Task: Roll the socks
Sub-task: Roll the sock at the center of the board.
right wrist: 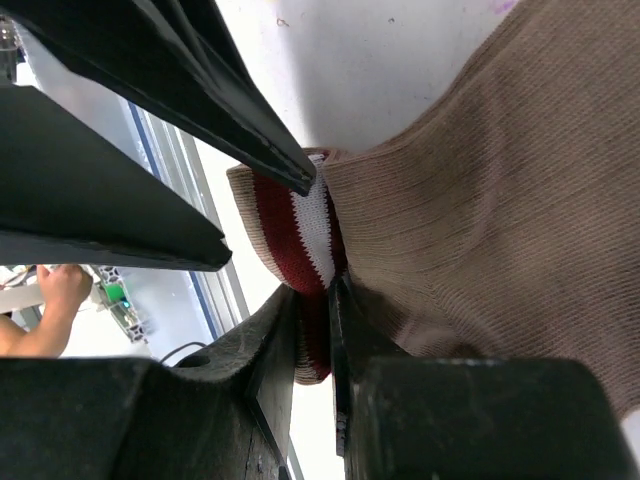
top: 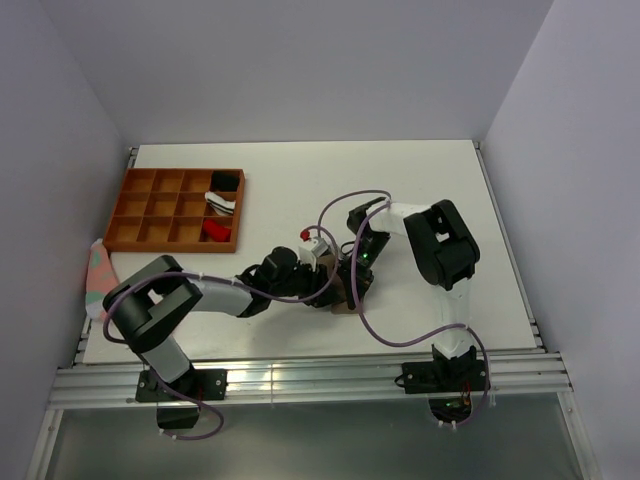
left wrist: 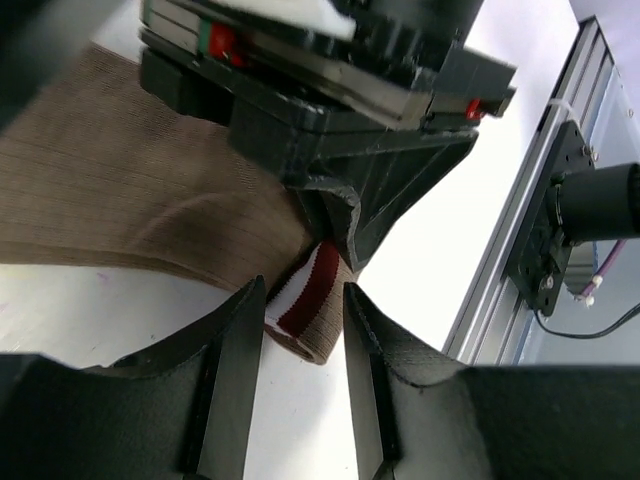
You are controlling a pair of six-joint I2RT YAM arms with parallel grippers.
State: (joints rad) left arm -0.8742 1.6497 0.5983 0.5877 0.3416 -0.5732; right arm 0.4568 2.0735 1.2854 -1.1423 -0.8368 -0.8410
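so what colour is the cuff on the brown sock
Maroon and white stripes; the cuff shows best in the right wrist view.

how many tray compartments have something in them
3, all in the right-hand column of the tray: a black bundle farthest, a black-and-white bundle in the middle, a red bundle nearest the arms. Nothing looks hidden.
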